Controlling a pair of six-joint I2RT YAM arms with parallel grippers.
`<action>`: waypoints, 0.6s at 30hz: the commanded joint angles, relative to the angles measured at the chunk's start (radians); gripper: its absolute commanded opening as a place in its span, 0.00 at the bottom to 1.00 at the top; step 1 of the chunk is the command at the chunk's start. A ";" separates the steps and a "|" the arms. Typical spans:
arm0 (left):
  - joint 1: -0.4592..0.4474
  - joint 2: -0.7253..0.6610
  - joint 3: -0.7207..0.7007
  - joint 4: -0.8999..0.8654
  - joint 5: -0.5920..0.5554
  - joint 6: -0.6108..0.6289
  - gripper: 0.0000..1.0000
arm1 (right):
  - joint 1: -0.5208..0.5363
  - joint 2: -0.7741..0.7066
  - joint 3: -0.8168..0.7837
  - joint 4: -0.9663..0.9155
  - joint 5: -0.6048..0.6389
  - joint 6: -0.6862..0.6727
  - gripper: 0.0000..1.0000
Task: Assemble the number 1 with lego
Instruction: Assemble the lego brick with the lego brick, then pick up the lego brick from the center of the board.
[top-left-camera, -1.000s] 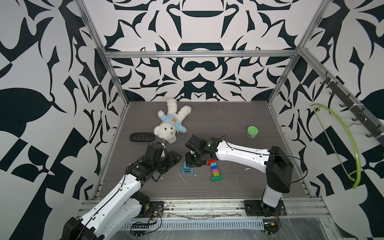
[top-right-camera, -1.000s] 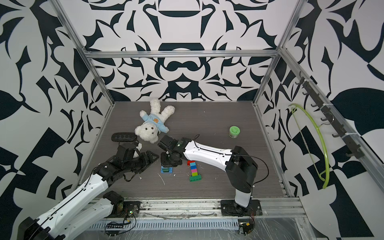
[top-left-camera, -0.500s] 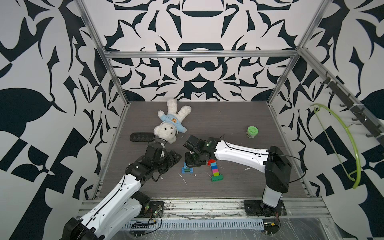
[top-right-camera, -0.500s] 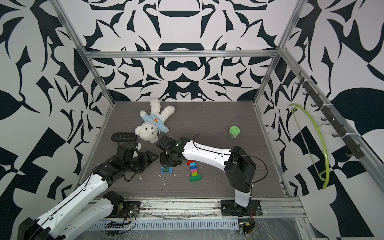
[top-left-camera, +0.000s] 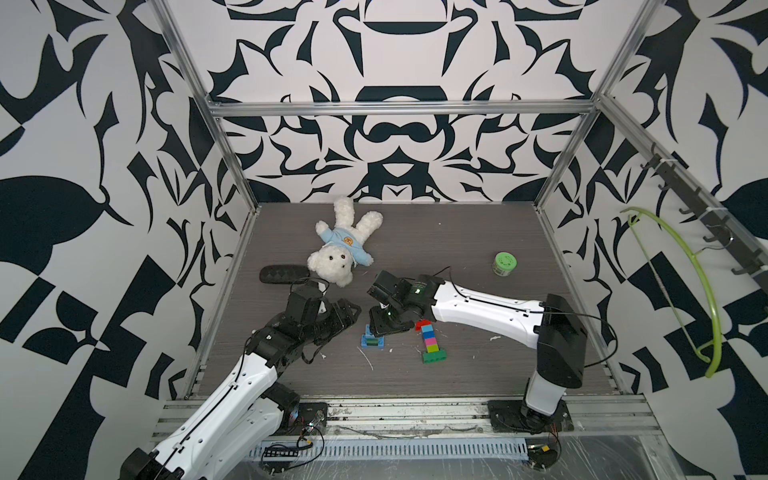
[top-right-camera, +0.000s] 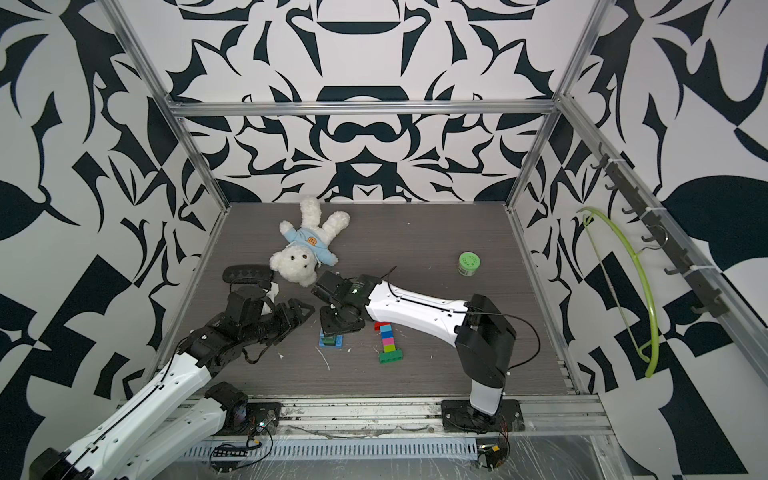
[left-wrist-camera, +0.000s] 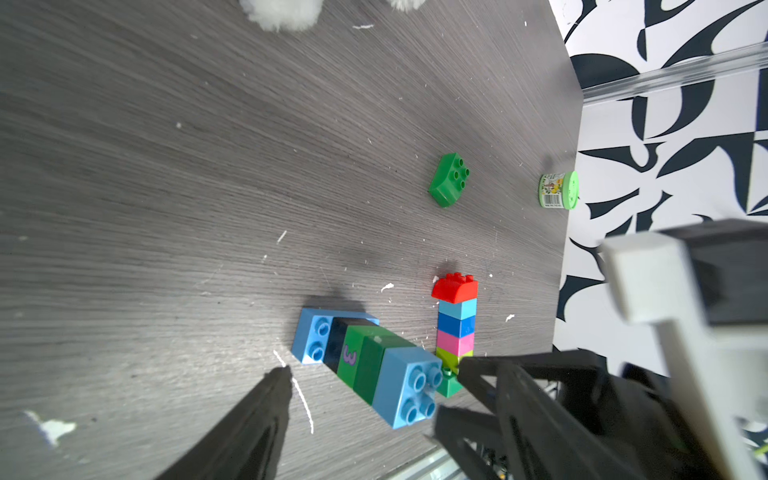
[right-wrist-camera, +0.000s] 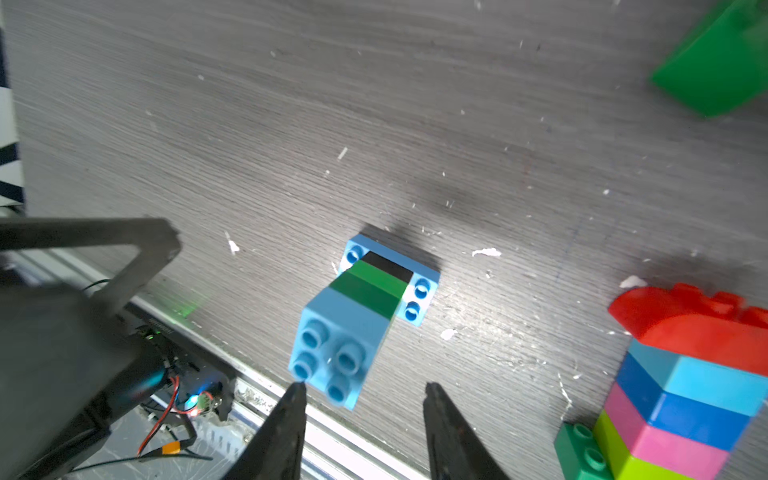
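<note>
One lego row (top-left-camera: 430, 341) lies flat on the tabletop (top-left-camera: 457, 232), its long side running front to back, red end at the back. A blue lego tower (top-left-camera: 372, 340) stands straight up beside it. The right pincer (right-wrist-camera: 365, 395), just over the tower, and the left pincer (left-wrist-camera: 372, 372) are both apart and empty.

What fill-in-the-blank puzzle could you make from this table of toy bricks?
1. The curved brick capping the long brick column is ___.
2. The teddy bear wears a light ___ shirt.
3. The little jar has a ___ lid.
4. The loose brick lying alone is ___.
Missing words: red, blue, green, green.
</note>
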 joint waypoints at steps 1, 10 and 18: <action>0.006 0.015 0.046 -0.020 -0.017 0.048 0.84 | -0.017 -0.094 0.016 -0.018 0.065 -0.021 0.49; 0.006 0.079 0.080 -0.024 -0.029 0.069 0.84 | -0.221 -0.095 -0.077 -0.051 0.199 0.034 0.51; 0.006 0.053 0.079 -0.047 -0.069 0.068 0.84 | -0.356 0.048 -0.049 0.075 0.091 0.018 0.55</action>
